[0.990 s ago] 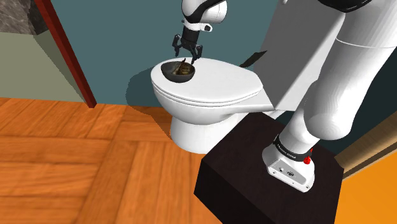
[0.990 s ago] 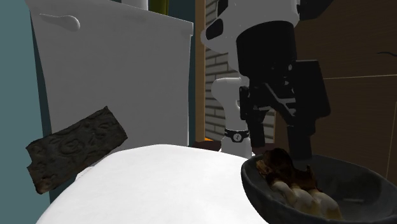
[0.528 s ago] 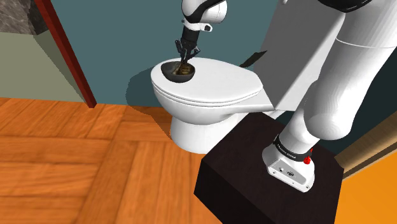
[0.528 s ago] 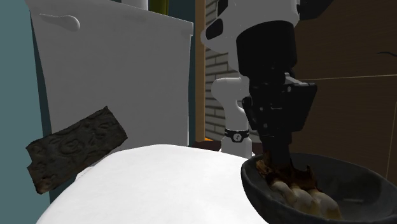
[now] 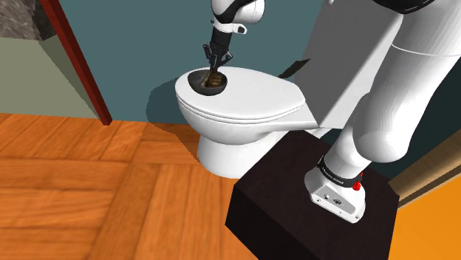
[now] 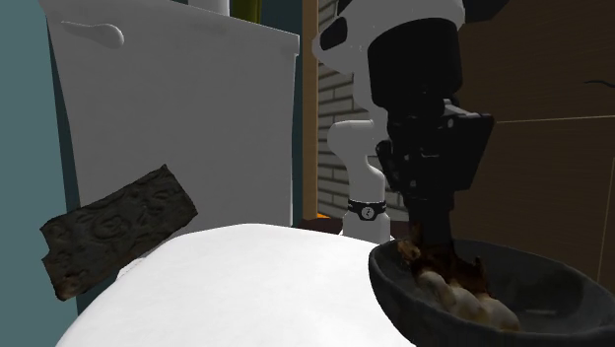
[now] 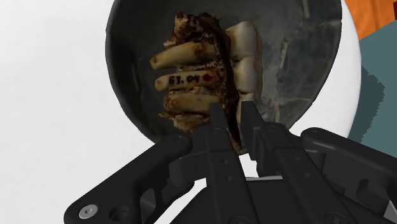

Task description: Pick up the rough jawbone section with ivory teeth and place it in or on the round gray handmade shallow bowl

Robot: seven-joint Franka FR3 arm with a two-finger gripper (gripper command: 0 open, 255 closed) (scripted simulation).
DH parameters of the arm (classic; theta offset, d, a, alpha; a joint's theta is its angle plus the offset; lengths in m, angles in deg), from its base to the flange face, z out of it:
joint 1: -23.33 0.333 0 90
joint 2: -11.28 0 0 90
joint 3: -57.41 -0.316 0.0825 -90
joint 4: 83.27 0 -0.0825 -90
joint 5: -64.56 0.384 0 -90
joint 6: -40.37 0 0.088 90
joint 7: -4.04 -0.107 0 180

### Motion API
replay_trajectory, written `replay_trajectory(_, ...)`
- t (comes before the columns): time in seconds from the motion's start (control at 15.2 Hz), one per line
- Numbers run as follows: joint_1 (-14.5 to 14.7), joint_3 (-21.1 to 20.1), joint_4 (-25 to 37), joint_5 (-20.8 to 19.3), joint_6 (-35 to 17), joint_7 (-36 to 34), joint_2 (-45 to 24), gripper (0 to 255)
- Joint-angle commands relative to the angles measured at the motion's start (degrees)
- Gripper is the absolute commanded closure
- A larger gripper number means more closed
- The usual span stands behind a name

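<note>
Jawbone is lying inside the bowl, teeth fanning sideways. The fingers are pinching its dark ridge from above, nearly pressed together, probably because that thin ridge is offering the firmest hold. The bowl is sitting at the front edge of the toilet lid, leaving little room there, while bare lid is stretching toward the tank.

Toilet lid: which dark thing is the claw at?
The round grey bowl holding the jawbone, which the claw clasps; the rough slab lies apart, by the tank.
</note>
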State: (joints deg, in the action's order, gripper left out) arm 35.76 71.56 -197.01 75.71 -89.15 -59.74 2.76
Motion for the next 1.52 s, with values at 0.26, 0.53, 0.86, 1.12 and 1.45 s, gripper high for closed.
replay_trajectory(0.26,0.0,0.2,2.7,-1.0,4.2,-0.9,1.7,255)
replay_trajectory(0.53,0.0,0.3,4.6,-1.6,7.0,-1.6,2.6,255)
replay_trajectory(0.86,0.1,0.4,7.4,-2.2,10.6,-2.2,3.5,255)
replay_trajectory(1.12,0.0,0.4,9.8,-2.6,13.5,-2.7,4.1,255)
replay_trajectory(1.45,0.2,0.4,14.1,-2.9,17.7,-3.6,4.1,255)
